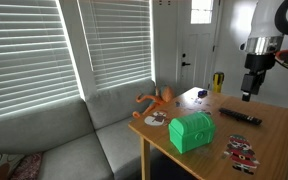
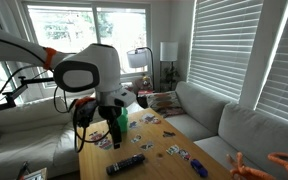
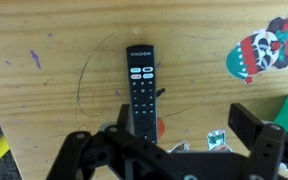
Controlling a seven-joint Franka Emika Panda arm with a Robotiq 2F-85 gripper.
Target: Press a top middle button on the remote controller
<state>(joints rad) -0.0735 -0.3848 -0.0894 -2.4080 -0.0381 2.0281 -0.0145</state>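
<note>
One slim black remote controller (image 3: 142, 95) lay flat and face up on the wooden desk (image 3: 44, 100), which suited a press from above: its keys pointed straight at your wrist camera. You had the claw (image 3: 164, 150) above it, not touching, with the jaws spread wide and one finger (image 3: 79, 150) out to each side of the remote's lower end. In an exterior view the claw (image 1: 250, 88) hung clear of the remote with open air between them, so I judge you were lining up, with no descent begun.

The wrist view showed the remote's long axis running nearly straight up the picture, its branded end farthest from the claw. That squaring-up made sense, since it let you read which keys sat at the top. The pale keys (image 3: 142, 72) near that end looked like the target zone, and the claw sat over the opposite end, so a shift along the remote seemed called for first. Spread jaws would straddle the slim body rather than strike a key, so you would likely have needed to bring the fingers together or offset one fingertip over the middle key.

The green chest (image 1: 192, 131) stood near the remote on the desk and a pirate sticker (image 3: 267, 50) lay off to one side. Both were apart from the remote and no obstacle to a straight drop.
</note>
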